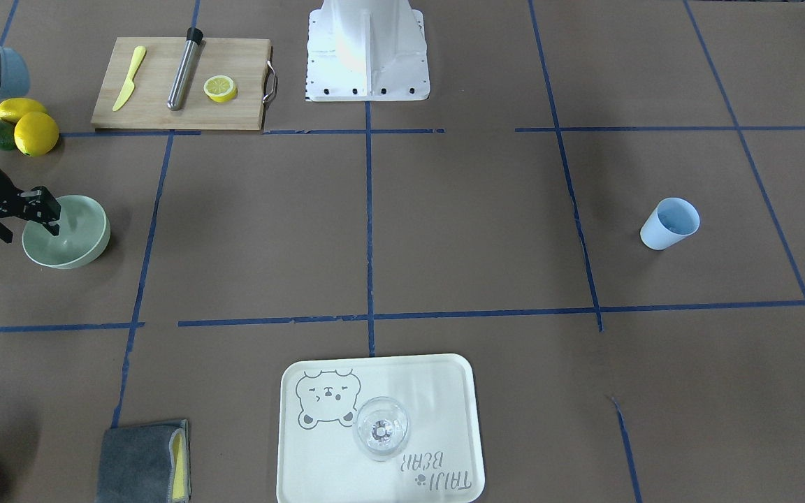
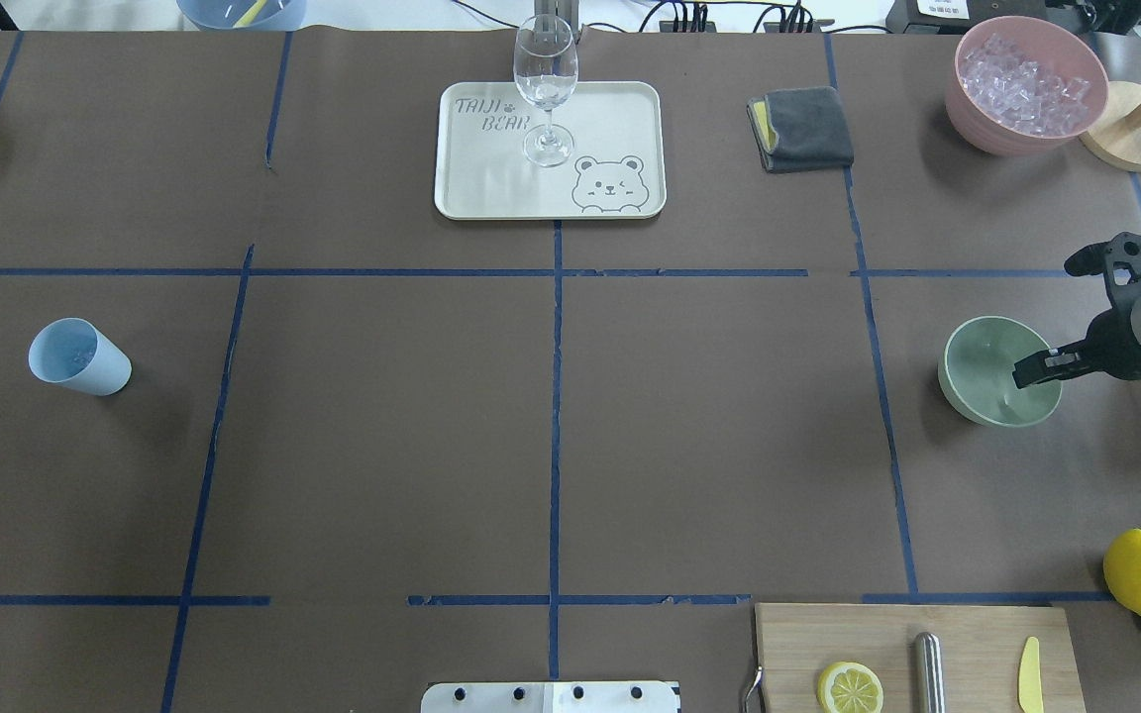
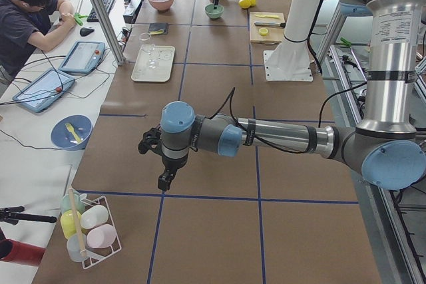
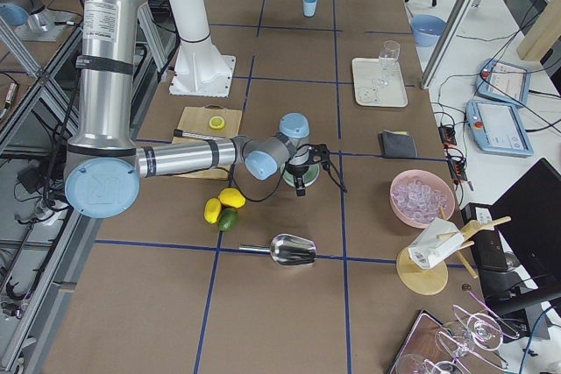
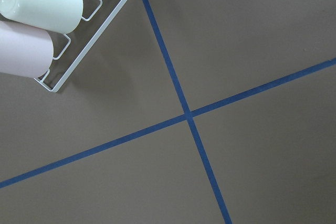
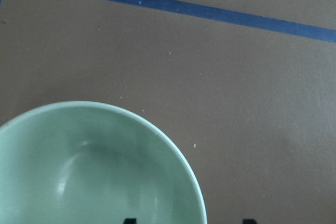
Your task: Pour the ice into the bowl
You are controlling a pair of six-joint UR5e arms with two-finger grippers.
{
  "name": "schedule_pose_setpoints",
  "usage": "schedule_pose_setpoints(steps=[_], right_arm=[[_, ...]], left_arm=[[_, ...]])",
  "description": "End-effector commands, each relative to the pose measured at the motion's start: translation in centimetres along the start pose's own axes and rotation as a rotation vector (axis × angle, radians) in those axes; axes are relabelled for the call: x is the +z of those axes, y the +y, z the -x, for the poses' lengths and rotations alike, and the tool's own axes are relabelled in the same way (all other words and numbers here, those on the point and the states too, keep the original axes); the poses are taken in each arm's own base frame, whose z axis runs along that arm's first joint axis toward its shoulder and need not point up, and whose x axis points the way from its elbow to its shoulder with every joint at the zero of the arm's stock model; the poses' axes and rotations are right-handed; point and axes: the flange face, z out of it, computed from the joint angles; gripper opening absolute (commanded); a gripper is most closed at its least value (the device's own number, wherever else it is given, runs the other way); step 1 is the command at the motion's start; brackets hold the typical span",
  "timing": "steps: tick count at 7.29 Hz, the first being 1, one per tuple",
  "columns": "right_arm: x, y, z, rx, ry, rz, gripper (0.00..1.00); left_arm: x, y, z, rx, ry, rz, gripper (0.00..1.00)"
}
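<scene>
Overhead exterior view puts the mint-green bowl (image 2: 977, 381) at middle right with the right end effector (image 2: 1024, 372) at its right-hand rim, while the ice (image 2: 1024, 77) lies heaped in the pink bowl (image 2: 996, 134) at upper right, well apart. Right wrist view shows the fingertips (image 6: 129, 221) spread wide astride the rim, gripping nothing; a sound grasp, I judge, needs one finger inside and one outside the wall, seated low before closing. Whether the left end effector (image 3: 164, 179) is spread or closed, I cannot tell.

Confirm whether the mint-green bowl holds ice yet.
Empty: the bowl shows a bare green inside in overhead and wrist views; the ice lies in the pink container.
</scene>
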Motion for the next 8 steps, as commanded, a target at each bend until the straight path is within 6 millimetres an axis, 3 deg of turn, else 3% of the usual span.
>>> schedule_pose_setpoints(steps=[1, 4, 5, 6, 8], right_arm=[[-0.7, -0.7, 1.2, -0.013, -0.025, -0.015, 0.00], [-4.7, -1.2, 5.0, -0.055, -0.104, -0.047, 0.00], [-6.1, -2.9, 7.6, -0.034, -0.132, -0.044, 0.00], [-7.8, -6.3, 11.9, 0.022, -0.155, -0.049, 0.00], [-8.9, -9.3, 22.8, 0.043, -0.200, -0.001, 0.00]], left_arm=[[0.0, 0.0, 0.0, 0.002, -0.006, -0.001, 1.00], [0.1, 0.1, 0.1, 0.000, -0.007, 0.002, 1.00], [0.1, 0.2, 0.1, -0.001, -0.007, 0.003, 1.00], [0.2, 0.3, 0.2, -0.002, -0.007, 0.004, 1.00], [0.2, 0.3, 0.2, -0.003, -0.006, 0.005, 1.00]])
